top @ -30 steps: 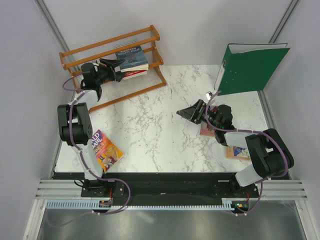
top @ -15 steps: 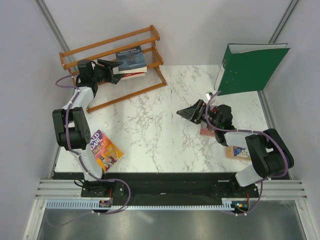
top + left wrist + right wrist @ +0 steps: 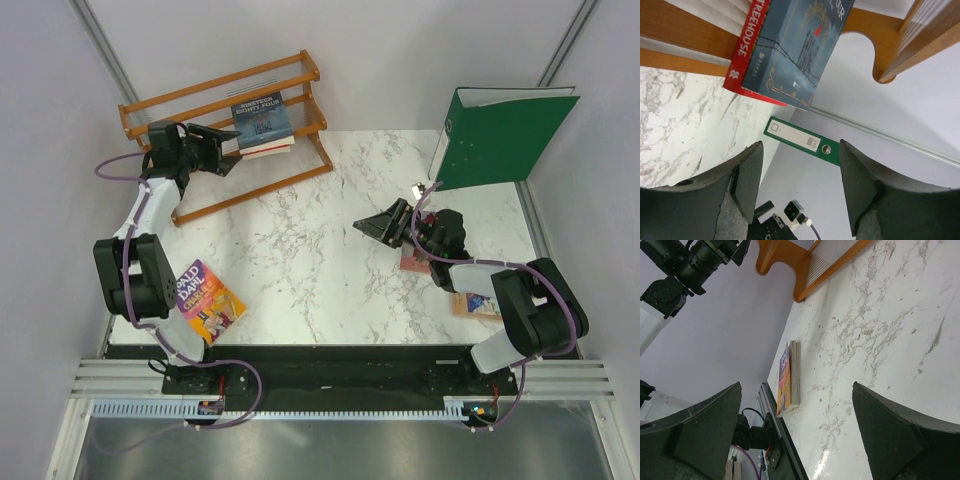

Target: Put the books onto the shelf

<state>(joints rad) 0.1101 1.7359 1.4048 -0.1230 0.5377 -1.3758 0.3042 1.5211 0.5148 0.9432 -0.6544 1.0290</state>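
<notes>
On the orange-brown wooden shelf (image 3: 215,92) lies a dark blue book (image 3: 262,118) on top of a red book (image 3: 272,149). My left gripper (image 3: 226,150) stands open just left of them, holding nothing. In the left wrist view the blue book (image 3: 797,47) and red book (image 3: 751,42) rest on a slat above my open left gripper (image 3: 800,182). A yellow-purple book (image 3: 206,300) lies near the front left edge. My right gripper (image 3: 374,226) is open and empty over mid-table. A pink-maroon book (image 3: 411,263) and an orange-brown book (image 3: 470,305) lie partly under the right arm.
A big green ring binder (image 3: 505,135) stands at the back right. The right wrist view shows the yellow-purple book (image 3: 789,380) flat on the marble table (image 3: 880,340), the shelf's foot (image 3: 790,262) beyond it, and the left arm (image 3: 685,265).
My left gripper has drawn back to the left, away from the two books, which stay on the shelf. The right arm has not moved.
</notes>
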